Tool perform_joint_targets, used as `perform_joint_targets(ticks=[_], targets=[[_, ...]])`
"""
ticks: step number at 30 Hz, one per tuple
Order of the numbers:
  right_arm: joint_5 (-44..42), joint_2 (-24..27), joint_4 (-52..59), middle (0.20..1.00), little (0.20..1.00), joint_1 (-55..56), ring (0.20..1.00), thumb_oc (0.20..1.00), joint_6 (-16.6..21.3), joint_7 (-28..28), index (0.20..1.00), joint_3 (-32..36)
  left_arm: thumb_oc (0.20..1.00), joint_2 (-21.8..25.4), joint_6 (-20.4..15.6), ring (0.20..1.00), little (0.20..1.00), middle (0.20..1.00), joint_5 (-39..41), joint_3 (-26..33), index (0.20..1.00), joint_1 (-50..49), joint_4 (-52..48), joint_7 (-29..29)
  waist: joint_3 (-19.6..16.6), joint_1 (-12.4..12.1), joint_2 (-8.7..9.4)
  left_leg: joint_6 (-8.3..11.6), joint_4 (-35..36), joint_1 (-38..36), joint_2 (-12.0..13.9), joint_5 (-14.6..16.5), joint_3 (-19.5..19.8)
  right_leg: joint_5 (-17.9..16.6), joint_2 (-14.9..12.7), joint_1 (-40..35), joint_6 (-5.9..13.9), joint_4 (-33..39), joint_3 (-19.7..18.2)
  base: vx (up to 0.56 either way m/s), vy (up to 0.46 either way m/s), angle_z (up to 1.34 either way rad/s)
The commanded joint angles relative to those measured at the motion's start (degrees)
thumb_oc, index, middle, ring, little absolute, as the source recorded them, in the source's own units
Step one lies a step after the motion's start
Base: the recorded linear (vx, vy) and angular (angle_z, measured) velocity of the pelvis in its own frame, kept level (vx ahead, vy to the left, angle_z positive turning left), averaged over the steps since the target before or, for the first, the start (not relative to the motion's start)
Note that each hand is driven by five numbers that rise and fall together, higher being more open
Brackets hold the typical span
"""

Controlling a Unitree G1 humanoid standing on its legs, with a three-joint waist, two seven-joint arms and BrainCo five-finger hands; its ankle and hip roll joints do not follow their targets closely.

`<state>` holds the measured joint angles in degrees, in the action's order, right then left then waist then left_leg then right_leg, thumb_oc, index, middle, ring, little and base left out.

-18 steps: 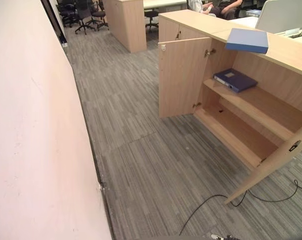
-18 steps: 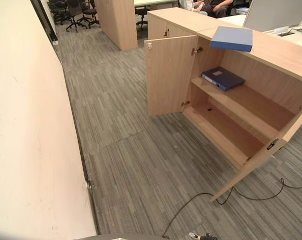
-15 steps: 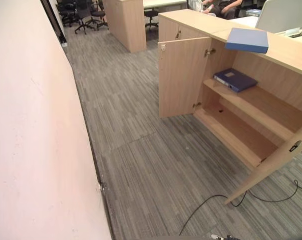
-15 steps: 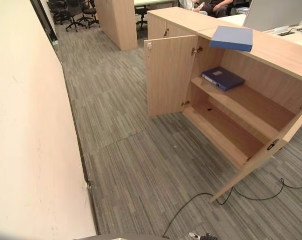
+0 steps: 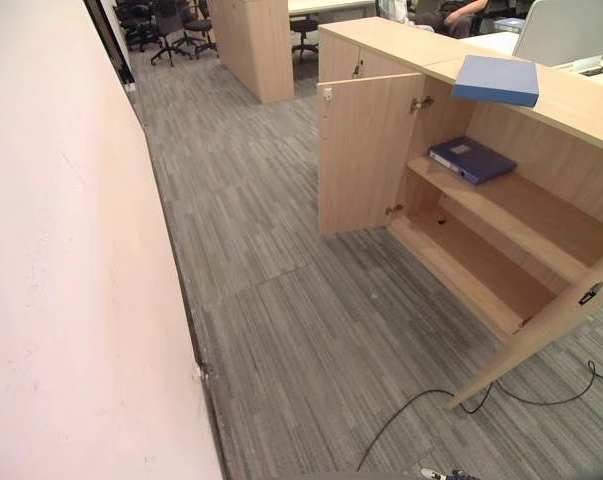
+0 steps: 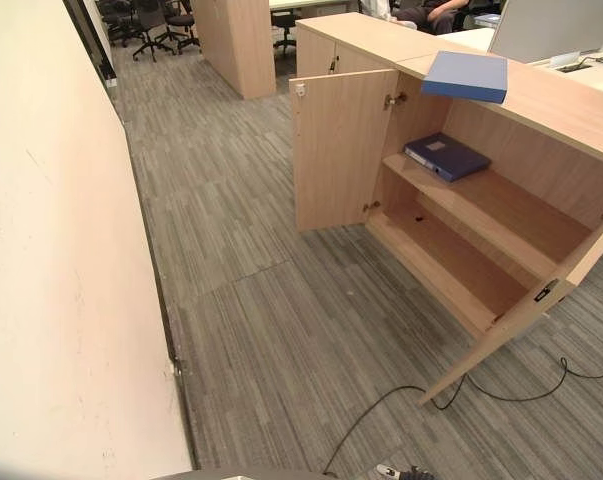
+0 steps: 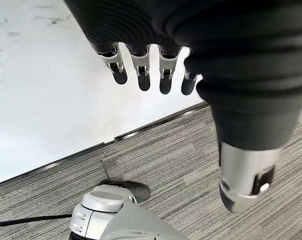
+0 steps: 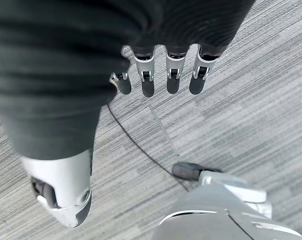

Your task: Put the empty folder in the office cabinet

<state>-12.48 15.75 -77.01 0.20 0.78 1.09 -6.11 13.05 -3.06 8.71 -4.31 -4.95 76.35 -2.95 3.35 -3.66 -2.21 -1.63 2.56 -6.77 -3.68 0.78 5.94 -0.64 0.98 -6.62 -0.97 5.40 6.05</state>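
Office cabinet point(image 5: 501, 250) standing open on grey striped carpet point(image 5: 281, 300), both doors swung out: left door point(image 5: 366, 155) upright beside the shelves, right door point(image 5: 551, 325) angled out low toward the camera. Light blue folder point(image 5: 496, 80) lying flat on the cabinet's top, one corner jutting past the front edge, above the open compartment. Dark blue binder point(image 5: 471, 159) flat on the cabinet's upper shelf point(image 5: 531, 205), toward the left door end. Lower shelf point(image 5: 471, 265) bare. Pale wall point(image 5: 71, 300) well to the left of the cabinet, across the carpet. Behind the cabinet, a second wooden unit point(image 5: 251, 45) and black office chairs point(image 5: 166, 25); a seated person point(image 5: 451, 12) past the cabinet's far end, partly cut off.

Left hand point(image 7: 156, 60) hanging down over the carpet near the foot of a white wall, fingers point(image 7: 143, 72) straight and relaxed, thumb apart, holding nothing. Right hand point(image 8: 161, 65) hanging likewise over the carpet, fingers point(image 8: 173, 75) loosely extended, thumb apart, nothing held. Both hands well apart from the cabinet and from the light blue folder.
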Motion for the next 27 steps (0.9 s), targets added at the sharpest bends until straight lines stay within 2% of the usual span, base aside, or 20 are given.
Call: perform_joint_targets(ticks=[1,27], targets=[[-2.5,0.7,-2.0,1.0,1.0,-1.9,1.0,1.0,0.5,-0.4,1.0,-0.3,1.0,-0.3,-0.8,1.0,1.0,1.0,0.8,2.2,1.0,2.2,3.1,0.2,-0.5,-0.3,2.35,1.02,2.4,-0.3,-0.1,1.9,7.4,2.1,-2.6,-1.3,5.09,-0.4,0.1,0.0,0.0,0.0],[-1.0,-0.6,-1.5,1.0,1.0,-1.9,1.0,1.0,0.4,-0.1,1.0,-1.9,1.0,-1.5,-0.8,1.0,1.0,1.0,-2.5,-0.4,1.0,2.5,3.3,-0.4,-0.7,-0.2,1.69,0.87,2.4,-0.5,-0.5,1.9,7.7,2.0,-3.1,-1.6,5.14,-0.4,0.7,0.0,0.0,0.01]])
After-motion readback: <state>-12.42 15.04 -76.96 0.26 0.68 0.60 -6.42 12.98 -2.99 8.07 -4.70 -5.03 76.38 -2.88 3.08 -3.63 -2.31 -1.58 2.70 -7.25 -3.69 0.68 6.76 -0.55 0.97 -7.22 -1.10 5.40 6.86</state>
